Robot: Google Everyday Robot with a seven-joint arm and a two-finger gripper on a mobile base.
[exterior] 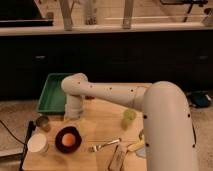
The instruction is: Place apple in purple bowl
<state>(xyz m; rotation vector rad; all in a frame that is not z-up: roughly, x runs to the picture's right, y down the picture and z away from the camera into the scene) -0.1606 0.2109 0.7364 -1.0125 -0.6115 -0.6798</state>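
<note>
The apple [69, 140] is a small round orange-red fruit and it lies inside the purple bowl [59, 144] at the front left of the wooden table. The white arm reaches from the right across the table and bends down at its elbow. My gripper [73, 116] hangs just behind the bowl, a little above and beyond it, apart from the apple. Its fingertips are hidden behind the wrist.
A green tray [52, 93] stands at the back left. A small metal cup [43, 122] and a white cup [38, 143] stand left of the bowl. A green cup [129, 118], a fork [104, 145] and a light tan flat object [116, 159] lie to the right.
</note>
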